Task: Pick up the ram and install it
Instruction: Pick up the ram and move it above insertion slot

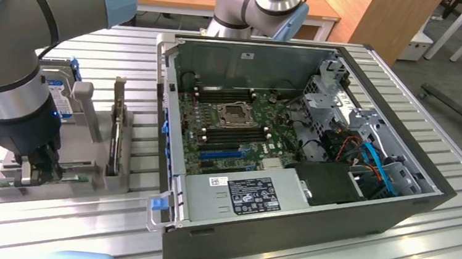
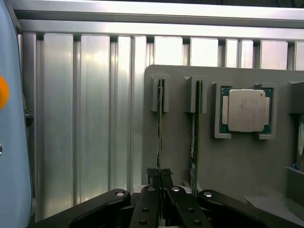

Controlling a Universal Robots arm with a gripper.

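The ram (image 2: 160, 128) stands on its edge in a slot of the grey holder (image 2: 237, 161), seen as a thin green line. My gripper (image 2: 160, 173) is down over the middle of it, with the black fingers closed against its two faces. In the exterior view the gripper (image 1: 38, 167) sits low on the holder (image 1: 86, 183) at that view's left, beside the open computer case (image 1: 296, 141). Bits of green board show on either side of the fingers there.
A second green stick (image 2: 194, 142) stands in the neighbouring slot, and a square silver processor (image 2: 246, 110) lies in a pocket beyond it. A tall dark card (image 1: 117, 127) stands upright on the holder. Dark memory slots (image 1: 239, 136) flank the motherboard's processor socket (image 1: 236, 114).
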